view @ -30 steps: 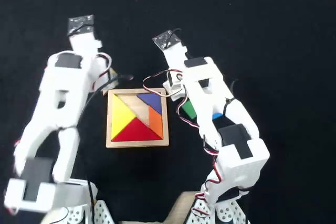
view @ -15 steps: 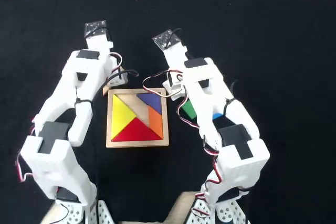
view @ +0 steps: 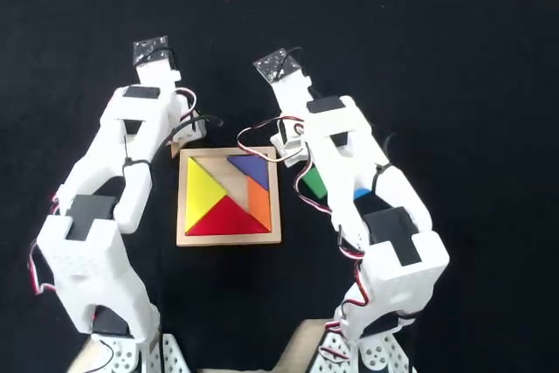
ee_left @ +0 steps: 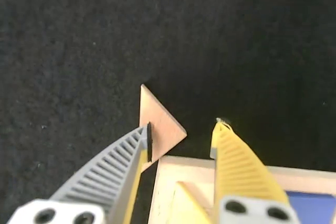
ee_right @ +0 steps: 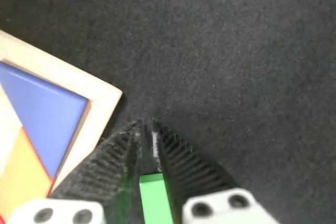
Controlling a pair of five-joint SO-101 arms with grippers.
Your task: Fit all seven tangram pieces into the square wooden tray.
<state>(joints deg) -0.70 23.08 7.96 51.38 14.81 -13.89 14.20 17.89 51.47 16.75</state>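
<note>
Green piece (ee_right: 154,198) near shut, empty right hand (ee_right: 147,125); left hand (ee_left: 182,126) part open at tan triangle (ee_left: 157,114).

We see soft, even light across the matte black tablecloth (view: 472,85). The white left arm (view: 131,128) and right arm (view: 349,141) stand out brightest, and the wooden tray (view: 229,238) is evenly lit.

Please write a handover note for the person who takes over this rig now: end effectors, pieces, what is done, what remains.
Left end effector: open, straddling the tan triangle, which lies on the cloth outside a tray corner.
Right end effector: shut and empty near the green piece, by the tray corner nearest the blue piece.
Done: yellow triangle, red triangle, orange piece and blue piece lie in the tray.
Left: tan triangle, green piece and the light blue piece beside the right arm; bare wood shows mid-tray.
</note>
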